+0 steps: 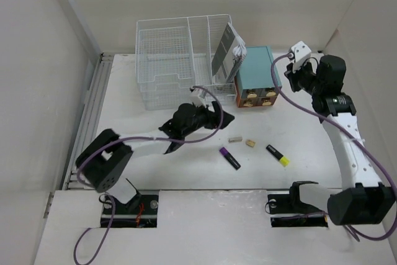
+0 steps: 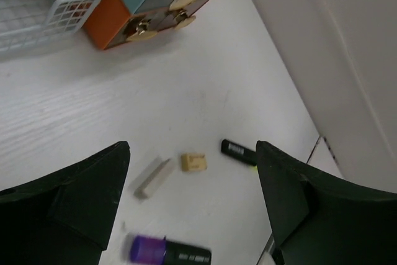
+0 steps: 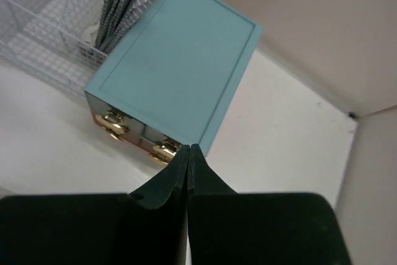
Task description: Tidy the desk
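Left gripper (image 2: 192,153), fingers spread wide and empty, hangs over a grey block (image 2: 153,178), tan piece (image 2: 193,162) and purple marker (image 2: 167,252) strewn across the white tabletop (image 1: 186,169) beneath both arms. Right gripper (image 3: 188,153), clenched on nothing, is poised above the teal drawer box (image 3: 180,66). A clean pickup likely means straddling one item squarely before descending.

Surface: flat matte white desk (image 1: 155,166), ribbed metal rail (image 1: 90,116) along its left edge. Far side: white wire-mesh organizer (image 1: 173,60), with the teal drawer box with brass knobs (image 1: 255,76) just beside it on the right. Mid-desk, loose in a rough row, left to right: purple-capped black marker (image 1: 229,157), small grey-beige bar (image 1: 234,139), small tan block (image 1: 250,143), black highlighter with yellow end (image 1: 278,155). All four lie flat, none touching.
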You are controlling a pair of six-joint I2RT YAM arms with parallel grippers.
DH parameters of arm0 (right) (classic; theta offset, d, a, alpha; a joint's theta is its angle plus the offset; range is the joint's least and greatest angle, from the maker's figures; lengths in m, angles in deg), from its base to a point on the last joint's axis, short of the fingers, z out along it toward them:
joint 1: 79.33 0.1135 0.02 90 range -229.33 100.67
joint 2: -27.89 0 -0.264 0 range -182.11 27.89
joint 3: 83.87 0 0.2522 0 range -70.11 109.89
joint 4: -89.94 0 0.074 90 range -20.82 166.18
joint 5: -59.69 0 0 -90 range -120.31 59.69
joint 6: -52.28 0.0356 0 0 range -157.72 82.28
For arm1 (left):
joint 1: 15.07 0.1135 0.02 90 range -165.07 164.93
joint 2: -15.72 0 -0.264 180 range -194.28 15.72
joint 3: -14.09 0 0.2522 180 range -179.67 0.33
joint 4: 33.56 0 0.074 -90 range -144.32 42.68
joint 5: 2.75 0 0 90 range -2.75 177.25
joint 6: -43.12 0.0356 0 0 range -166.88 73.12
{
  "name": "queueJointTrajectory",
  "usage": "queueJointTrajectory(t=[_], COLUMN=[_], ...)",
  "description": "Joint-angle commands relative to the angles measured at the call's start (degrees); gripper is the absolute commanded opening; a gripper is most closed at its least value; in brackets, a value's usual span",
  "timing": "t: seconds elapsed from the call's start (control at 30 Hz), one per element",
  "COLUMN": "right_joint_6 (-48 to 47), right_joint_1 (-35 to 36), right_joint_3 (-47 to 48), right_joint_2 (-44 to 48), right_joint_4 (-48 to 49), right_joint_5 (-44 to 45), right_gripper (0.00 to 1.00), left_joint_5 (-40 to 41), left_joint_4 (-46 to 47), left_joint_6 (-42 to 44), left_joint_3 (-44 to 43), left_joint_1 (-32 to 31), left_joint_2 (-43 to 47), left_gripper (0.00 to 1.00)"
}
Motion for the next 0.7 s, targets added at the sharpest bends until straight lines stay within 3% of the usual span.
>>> queueJointTrajectory(t=[0.0, 0.13, 0.23, 0.3, 0.67], right_joint_6=[11.0, 16.4, 19.5, 21.1, 26.8], right_joint_1=[-1.2, -1.9, -1.9, -2.4, -4.3], right_joint_3=[3.0, -2.2, -2.8, -2.8, -6.4], right_joint_2=[-2.9, 2.8, 6.3, 7.7, 11.4], right_joint_4=[-1.4, 5.3, 6.6, 5.9, 8.4], right_joint_5=[-6.1, -7.4, -7.4, -7.4, -8.1], right_gripper=[0.00, 0.00, 0.00, 0.00, 0.00], left_joint_5=[-0.6, 1.0, 3.4, 4.0, 6.7], left_joint_4=[6.7, 7.3, 9.9, 11.1, 14.5], left_joint_6=[-5.0, -11.1, -14.9, -17.9, -25.8], left_joint_3=[-9.4, -17.3, -20.1, -21.7, -29.7], left_joint_1=[-0.5, -1.0, -1.0, -1.5, -2.2], left_joint_2=[-7.1, -19.9, -24.2, -28.2, -39.5], left_gripper=[0.79, 0.65, 0.50, 0.44, 0.44])
